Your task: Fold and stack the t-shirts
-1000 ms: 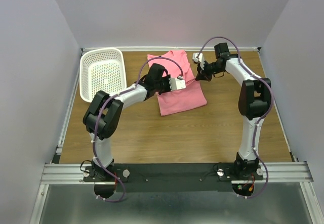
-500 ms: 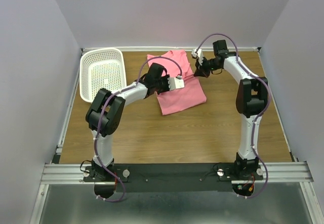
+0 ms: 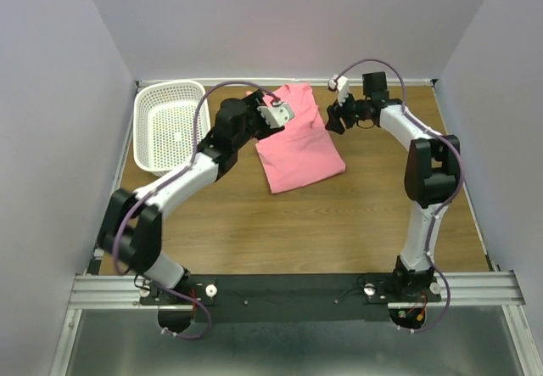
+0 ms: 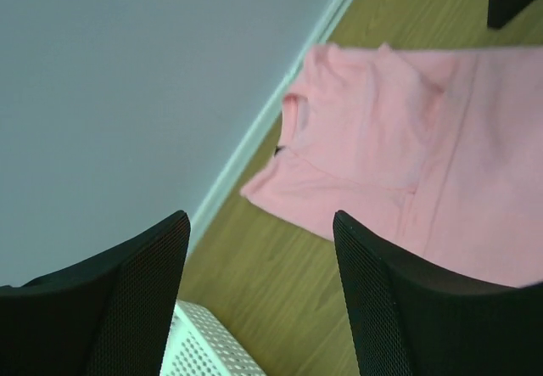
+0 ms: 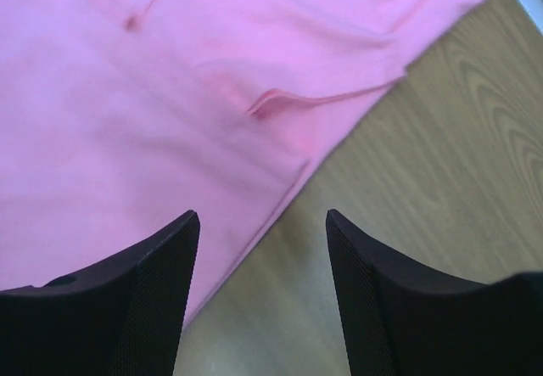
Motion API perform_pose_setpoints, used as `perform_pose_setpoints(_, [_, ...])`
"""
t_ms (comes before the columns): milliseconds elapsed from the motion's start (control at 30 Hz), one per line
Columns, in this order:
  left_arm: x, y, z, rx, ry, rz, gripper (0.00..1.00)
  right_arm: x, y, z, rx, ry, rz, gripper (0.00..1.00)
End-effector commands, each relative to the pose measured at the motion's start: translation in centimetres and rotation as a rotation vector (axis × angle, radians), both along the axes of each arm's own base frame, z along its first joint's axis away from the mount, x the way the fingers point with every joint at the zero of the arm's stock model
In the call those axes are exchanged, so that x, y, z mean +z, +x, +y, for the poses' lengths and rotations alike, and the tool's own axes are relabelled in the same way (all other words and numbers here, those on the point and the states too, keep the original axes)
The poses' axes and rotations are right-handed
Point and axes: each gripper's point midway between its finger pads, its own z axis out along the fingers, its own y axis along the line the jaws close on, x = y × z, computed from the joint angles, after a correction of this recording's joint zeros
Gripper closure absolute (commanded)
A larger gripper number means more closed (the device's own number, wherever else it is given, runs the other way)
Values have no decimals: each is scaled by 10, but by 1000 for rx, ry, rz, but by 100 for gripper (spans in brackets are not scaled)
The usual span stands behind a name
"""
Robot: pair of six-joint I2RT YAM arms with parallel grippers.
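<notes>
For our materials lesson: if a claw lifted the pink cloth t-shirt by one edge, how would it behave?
The salmon-pink soft cloth t-shirt would probably droop and unfold: it lies flat, with soft creases. It looks thin, so likely light. Pushed, it may bunch on the brown wooden table.

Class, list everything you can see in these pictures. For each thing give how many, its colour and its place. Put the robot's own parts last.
t-shirt: one, salmon pink, lying partly folded at the far middle of the table
basket: one, white perforated plastic, far left corner of the table
table: one, brown wood, between pale walls
left gripper: one, black fingers, open, by the t-shirt's far left part, holding nothing
right gripper: one, black fingers, open, at the t-shirt's right edge, holding nothing
</notes>
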Motion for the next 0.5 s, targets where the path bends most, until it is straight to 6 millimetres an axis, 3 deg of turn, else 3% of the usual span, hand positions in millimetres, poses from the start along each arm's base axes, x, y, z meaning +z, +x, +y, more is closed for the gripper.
perform_pose_setpoints(0, [10, -96, -52, -361, 127, -100, 24, 34, -88, 18, 483, -22, -215, 26])
perform_pose_setpoints(33, [-5, -116, -61, -415, 174, -90, 24, 0, -128, 10, 585, -66, -188, 22])
perform_pose_setpoints(67, [-20, -128, -64, -423, 218, -74, 24, -11, -140, 4, 693, -145, -270, 15])
perform_pose_setpoints(100, [-48, -146, -66, -459, 257, -26, 24, -19, -151, -1, 730, -184, -283, 14])
perform_pose_setpoints(133, [-67, -169, -77, -521, 292, 12, 24, -24, -157, -6, 758, -222, -292, 14])
perform_pose_setpoints(200, [-105, -187, -80, -550, 345, 92, 24, -44, -167, -16, 801, -293, -262, 15])
perform_pose_setpoints(267, [-127, -202, -88, -579, 375, 139, 24, -53, -168, -22, 802, -324, -240, 17])
perform_pose_setpoints(333, [-149, -199, -88, -547, 421, 171, 24, -60, -165, -26, 784, -342, -212, 23])
perform_pose_setpoints(467, [-157, -179, -91, -474, 453, 147, 25, -63, -155, -25, 741, -343, -205, 29])
